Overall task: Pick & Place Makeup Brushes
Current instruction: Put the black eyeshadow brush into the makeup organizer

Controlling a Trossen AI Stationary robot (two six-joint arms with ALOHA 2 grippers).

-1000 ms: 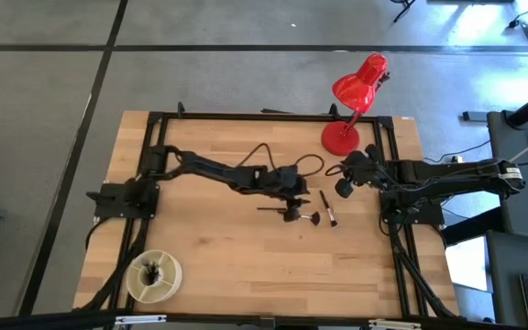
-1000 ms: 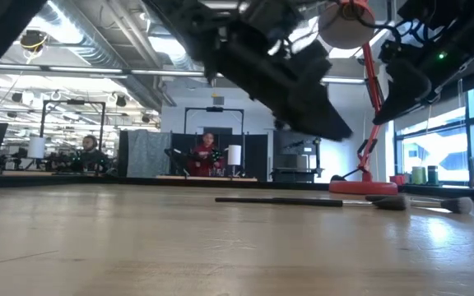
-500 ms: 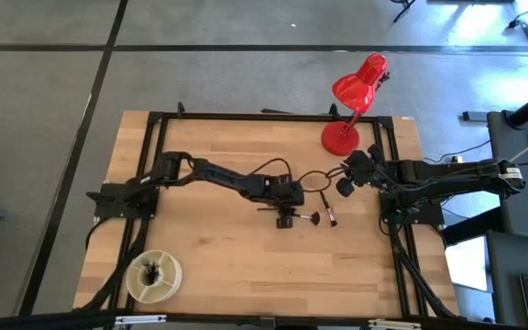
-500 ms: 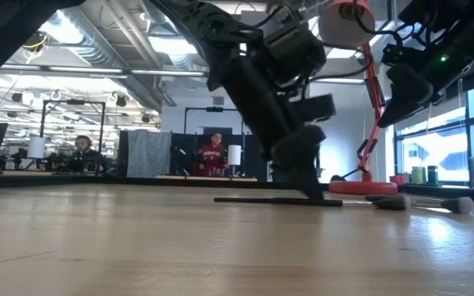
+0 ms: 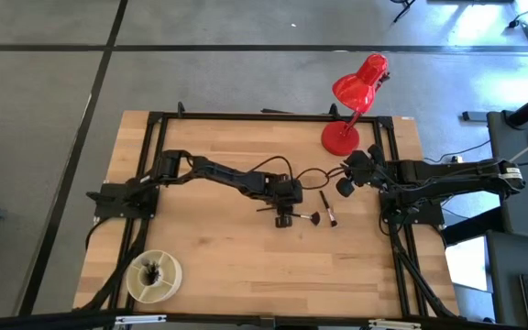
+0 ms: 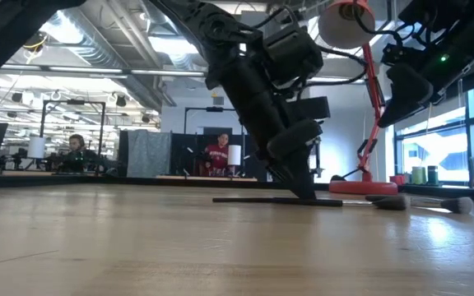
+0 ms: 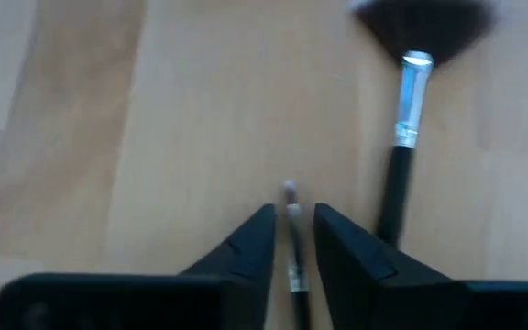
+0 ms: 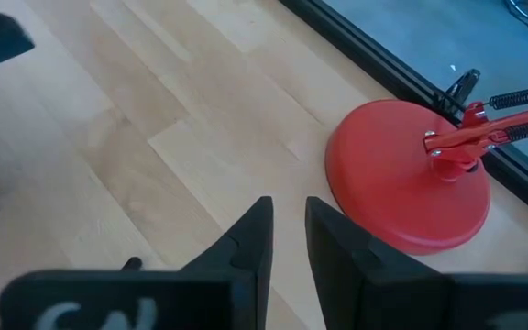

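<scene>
A thin dark makeup brush [image 7: 292, 252] with a pale ferrule lies flat on the wooden table. My left gripper [image 7: 293, 213] points steeply down over it, fingertips low at the tabletop [image 6: 303, 194]. Its fingers stand close on either side of the brush's ferrule end, with a sliver of wood showing on each side. A larger brush [image 7: 403, 110] with a silver ferrule and dark bristles lies just beside it. Another dark brush [image 5: 327, 209] lies farther toward the table's right. My right gripper [image 5: 345, 188] waits at the right edge, narrowly open and empty [image 8: 288, 203].
A red desk lamp [image 5: 342, 137] stands at the far right corner, its base close to my right gripper [image 8: 401, 183]. A white round cup [image 5: 153, 277] holding dark brushes sits at the near left corner. Black frame rails [image 5: 273, 115] border the table. People sit in the room behind.
My left gripper has tipped from a shallow slant to pointing steeply down. It has sunk until its fingertips reach the tabletop at the thin brush. The brushes have stayed where they lay.
</scene>
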